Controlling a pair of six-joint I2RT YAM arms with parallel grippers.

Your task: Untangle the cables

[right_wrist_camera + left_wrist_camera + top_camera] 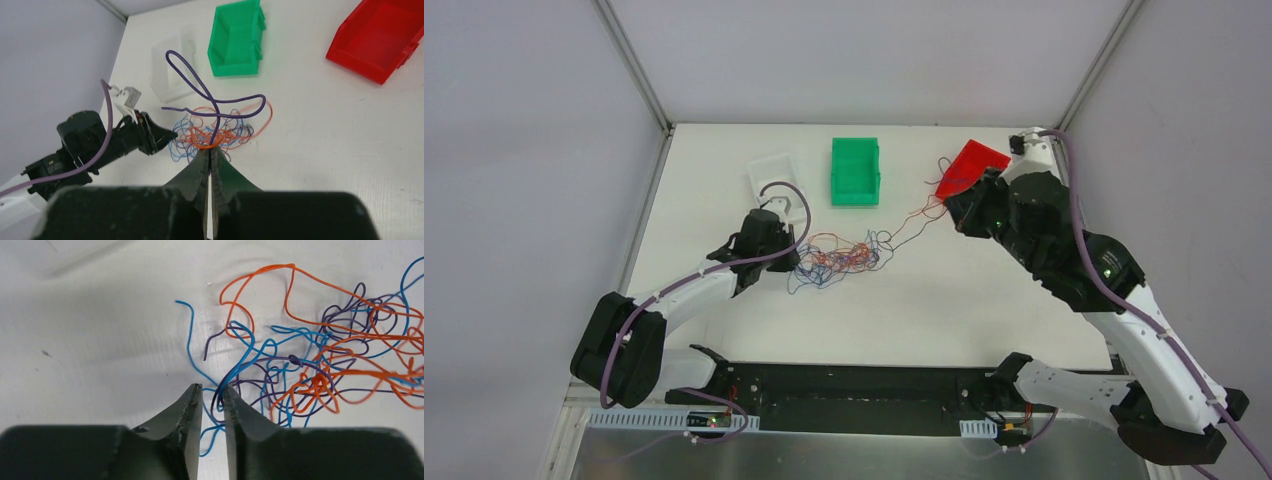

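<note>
White surface (984,300) boxed in by pale grey walls. Carrying the cables (839,255) left of centre: hair-thin wires in blue, orange and purple, bunched in a loose knot, with a few strands running out toward the right.

Likely near weightless, limp yet springy. Bound to slide as one clump when tugged, and to cinch tighter where loops cross. Best taken by a free end or an outer loop at the rim of the knot, one strand at a time, with the clump pinned on the far side.

Gripped at one purple strand (200,85), which curls up in big loops from the right pincer (210,150). Pressed together on it, with an orange loop showing just at the tips, and held up to the right of the knot.

Met at the knot's left edge by the left pincer (210,388), low over the surface. Spread only narrowly, with a blue and a dark strand threaded through the gap; no sure clamp visible.

Flanked farther back by a white box (774,178), a green bin (855,172) and a red bin (969,165), all apart from the knot.
</note>
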